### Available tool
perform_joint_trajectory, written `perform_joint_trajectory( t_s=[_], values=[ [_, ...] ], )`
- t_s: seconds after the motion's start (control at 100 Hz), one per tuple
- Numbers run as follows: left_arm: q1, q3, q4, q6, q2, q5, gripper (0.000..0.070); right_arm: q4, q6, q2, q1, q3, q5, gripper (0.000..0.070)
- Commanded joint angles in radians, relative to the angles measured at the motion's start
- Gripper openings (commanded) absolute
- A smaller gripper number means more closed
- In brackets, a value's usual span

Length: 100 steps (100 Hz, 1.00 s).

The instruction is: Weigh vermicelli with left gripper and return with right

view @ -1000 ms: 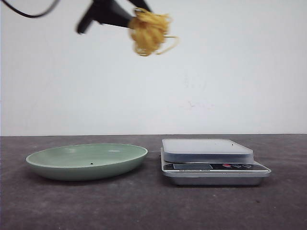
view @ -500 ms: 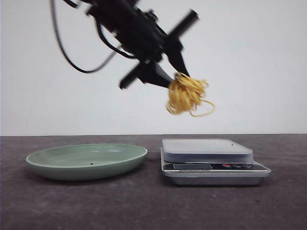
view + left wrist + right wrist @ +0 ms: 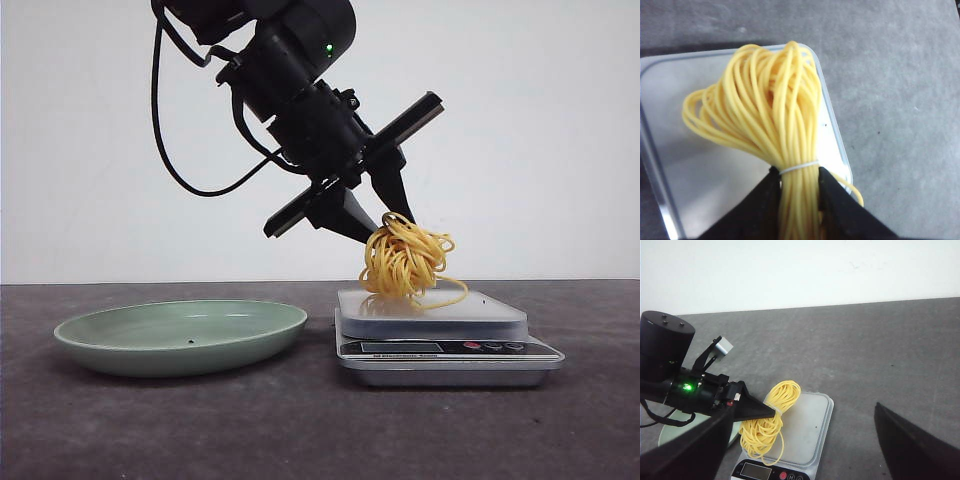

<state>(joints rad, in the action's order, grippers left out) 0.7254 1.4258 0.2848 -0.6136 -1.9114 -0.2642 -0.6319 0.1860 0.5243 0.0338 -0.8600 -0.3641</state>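
My left gripper is shut on a yellow bundle of vermicelli, tied with a white band. The bundle hangs over the silver kitchen scale, its lower loops touching or just above the pan. In the left wrist view the black fingers pinch the bundle over the scale pan. In the right wrist view the vermicelli lies over the scale's left side. My right gripper is open and empty, high above the scale. It does not show in the front view.
A shallow green plate sits empty on the dark table to the left of the scale; part of it shows in the right wrist view. The scale's display and buttons face the front. A white wall stands behind.
My left gripper has come down and to the right with the vermicelli, from high above the plate's right edge to the scale pan.
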Motion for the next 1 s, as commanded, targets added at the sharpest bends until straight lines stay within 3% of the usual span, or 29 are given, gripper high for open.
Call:
perform_joint_trajectory(
  t_s=[0.0, 0.05, 0.09, 0.24, 0.41, 0.57, 0.8, 0.99],
  values=[
    [0.011, 0.024, -0.024, 0.02, -0.019, -0.009, 0.0222, 0.008, -0.01, 0.003, 0.003, -0.019, -0.002, 0.0559],
    [0.011, 0.026, -0.028, 0.019, -0.019, -0.018, 0.0325, 0.008, -0.01, 0.003, 0.003, -0.019, -0.003, 0.0559],
    [0.011, 0.027, -0.033, 0.021, -0.019, -0.022, 0.0362, 0.008, -0.009, 0.003, 0.003, -0.019, -0.003, 0.0559],
    [0.008, 0.047, -0.036, 0.067, -0.017, -0.034, 0.036, 0.002, -0.01, 0.003, 0.003, -0.019, -0.003, 0.0559],
    [-0.026, 0.093, 0.054, 0.156, 0.048, -0.019, 0.0358, -0.008, -0.011, 0.003, 0.003, -0.019, -0.003, 0.0559],
    [-0.067, 0.108, 0.149, 0.247, 0.207, 0.073, 0.0353, -0.014, -0.011, 0.003, 0.003, -0.019, -0.003, 0.0559],
    [-0.085, 0.108, 0.303, 0.439, 0.546, 0.253, 0.0353, -0.036, -0.017, 0.003, 0.003, -0.019, -0.003, 0.0559],
    [-0.085, 0.108, 0.407, 0.463, 0.844, 0.306, 0.0353, -0.035, -0.019, 0.002, 0.003, -0.019, -0.003, 0.0559]
  ],
)
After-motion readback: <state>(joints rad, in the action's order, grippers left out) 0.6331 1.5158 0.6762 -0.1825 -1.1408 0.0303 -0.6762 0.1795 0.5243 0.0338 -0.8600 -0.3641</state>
